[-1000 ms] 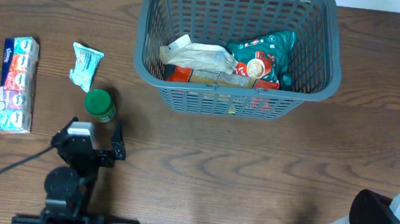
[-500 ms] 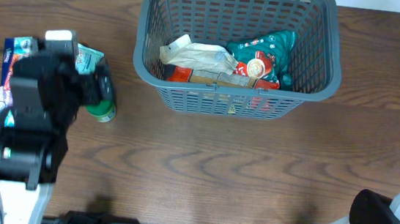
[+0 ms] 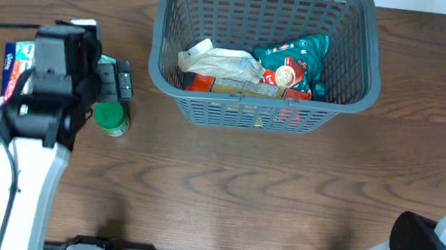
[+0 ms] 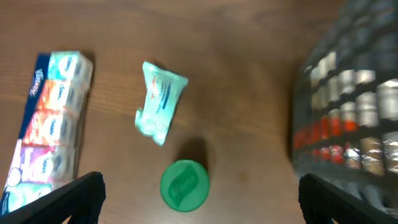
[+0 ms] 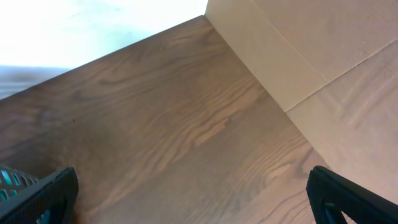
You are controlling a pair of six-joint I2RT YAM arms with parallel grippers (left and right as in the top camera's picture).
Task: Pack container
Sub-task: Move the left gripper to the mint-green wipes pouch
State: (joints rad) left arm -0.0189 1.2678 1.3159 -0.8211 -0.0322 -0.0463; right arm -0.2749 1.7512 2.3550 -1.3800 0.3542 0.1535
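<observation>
In the overhead view the container (image 3: 208, 107) sits at upper centre, with packets inside. At the left lie a tissue multipack (image 4: 53, 124), a mint-green packet (image 4: 160, 101) and a green-lidded jar (image 4: 185, 185) (all on bare wood, apart from each other). The left arm reaches up from the lower left, covering part of the multipack. The left gripper (image 4: 200, 198) hangs spread wide above the jar. The right gripper (image 5: 193, 196), at the far right edge, is also spread, holding nothing.
</observation>
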